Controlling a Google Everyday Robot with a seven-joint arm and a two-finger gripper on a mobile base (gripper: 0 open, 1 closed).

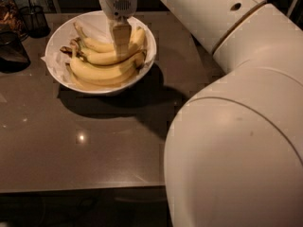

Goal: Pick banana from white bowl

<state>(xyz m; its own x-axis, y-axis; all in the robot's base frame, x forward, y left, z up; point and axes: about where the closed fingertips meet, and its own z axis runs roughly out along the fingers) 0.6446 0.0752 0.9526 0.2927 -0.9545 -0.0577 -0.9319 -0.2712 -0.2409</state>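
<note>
The white bowl (145,32), lined with crumpled white paper, stands at the back left of the table. Several yellow bananas (102,72) lie in it, stems pointing left. The top banana (97,57) curves across the middle of the pile. My gripper (121,50) hangs straight down over the bowl's middle, with its tip at the top banana. Its white wrist (118,1) is directly above. Whether it touches or holds a banana does not show.
My big white arm (236,126) fills the right half of the view and hides the table's right side. A dark wire-mesh cup (35,18) and a dark container (12,51) stand left of the bowl. The brown table (71,145) has its front edge near the bottom.
</note>
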